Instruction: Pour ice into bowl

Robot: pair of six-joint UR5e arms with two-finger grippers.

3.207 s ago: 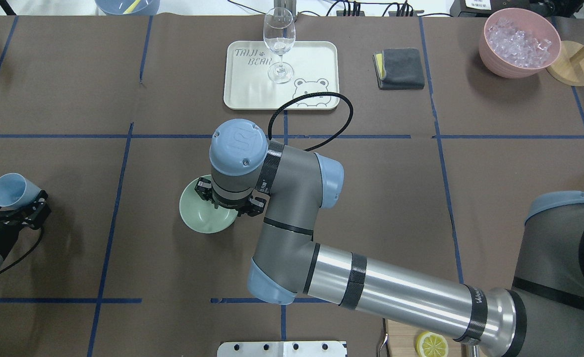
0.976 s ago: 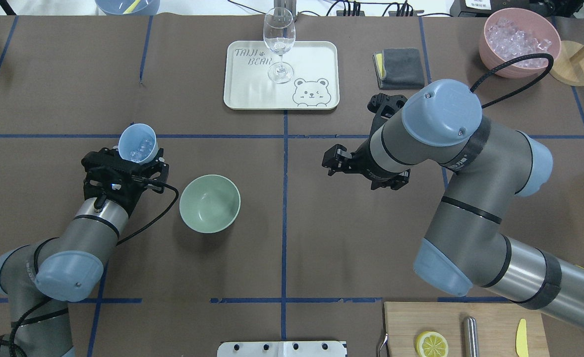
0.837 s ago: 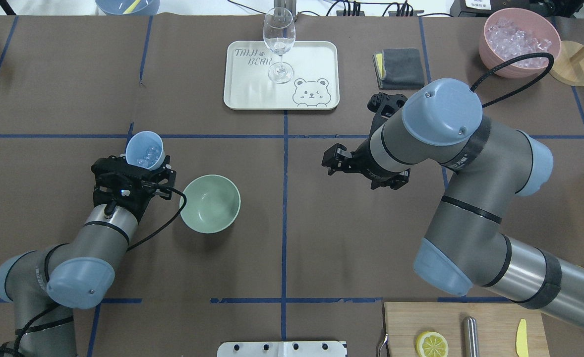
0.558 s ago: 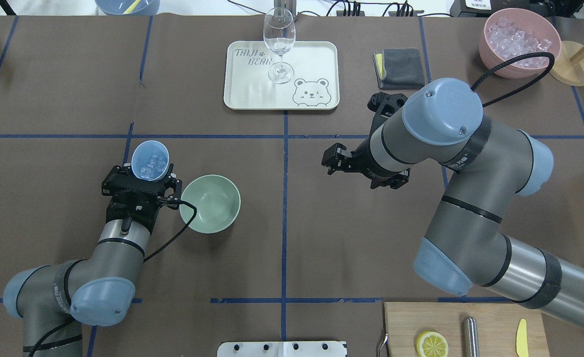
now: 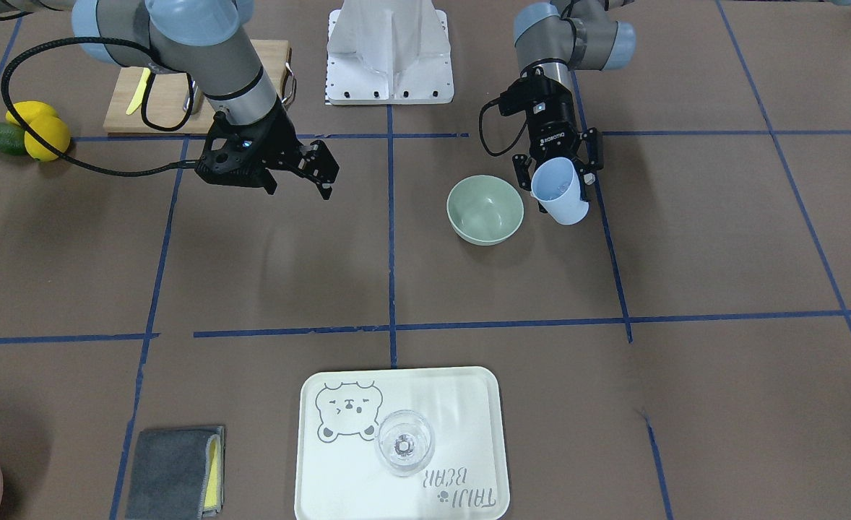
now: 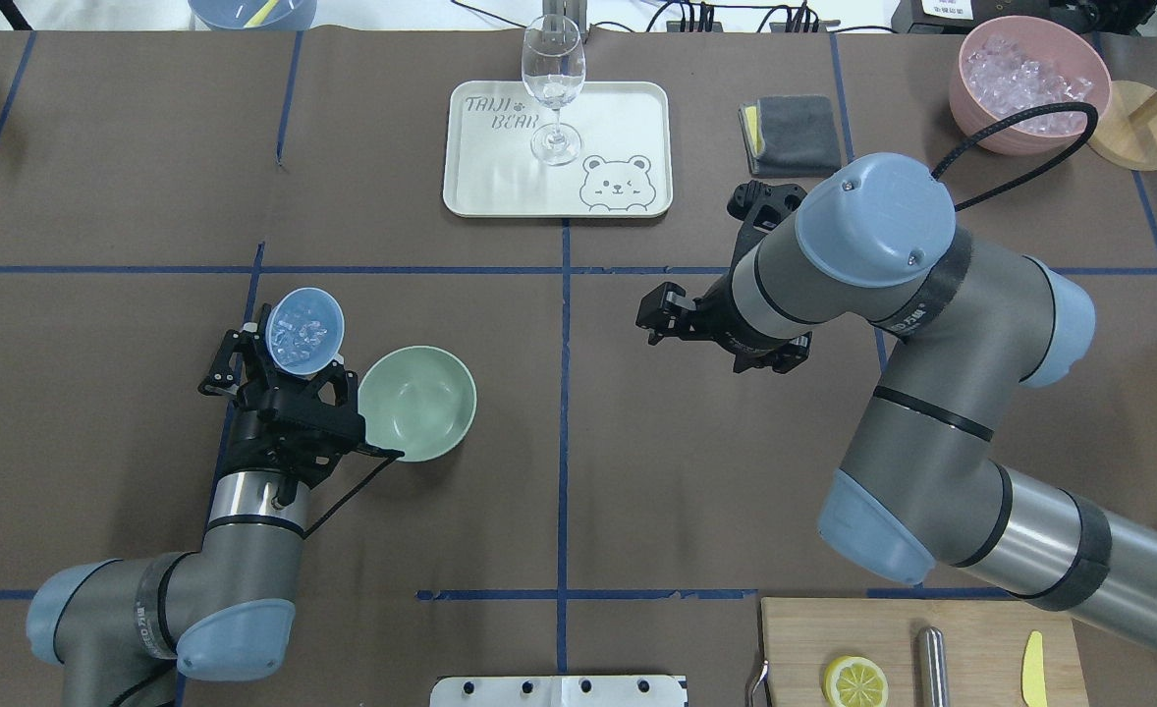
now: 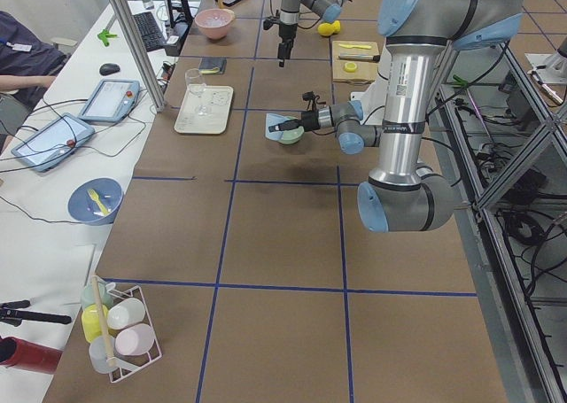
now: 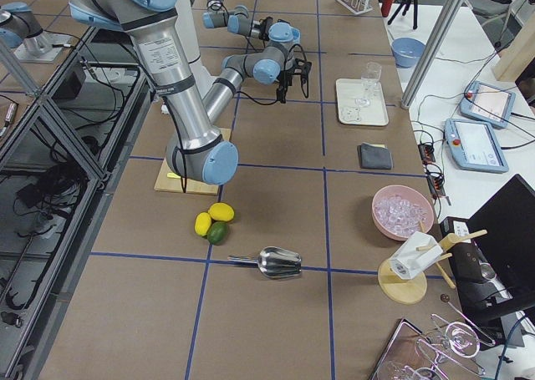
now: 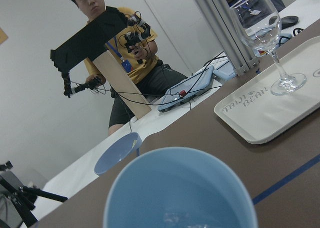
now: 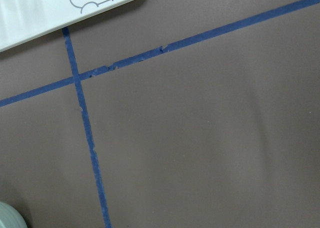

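My left gripper (image 6: pixel 291 361) is shut on a light blue cup (image 6: pixel 304 331) and holds it above the table, just left of the bowl's rim. The ice (image 6: pixel 299 335) lies inside the cup, and shows at the cup's bottom in the left wrist view (image 9: pixel 186 219). The sage-green bowl (image 6: pixel 416 403) stands empty on the table. In the front-facing view the cup (image 5: pixel 560 191) hangs tilted beside the bowl (image 5: pixel 485 209). My right gripper (image 5: pixel 326 173) is open and empty, hovering well to the bowl's right.
A white tray (image 6: pixel 500 187) with a wine glass (image 6: pixel 553 88) stands at the back centre. A grey cloth (image 6: pixel 790 133) and a pink tub of ice (image 6: pixel 1028 83) are at the back right. A cutting board (image 6: pixel 971 638) with a lemon half lies at the front right.
My left arm has carried the cup from the table's left side up to the bowl's left rim. My right arm left the bowl earlier and has barely moved in the last second.
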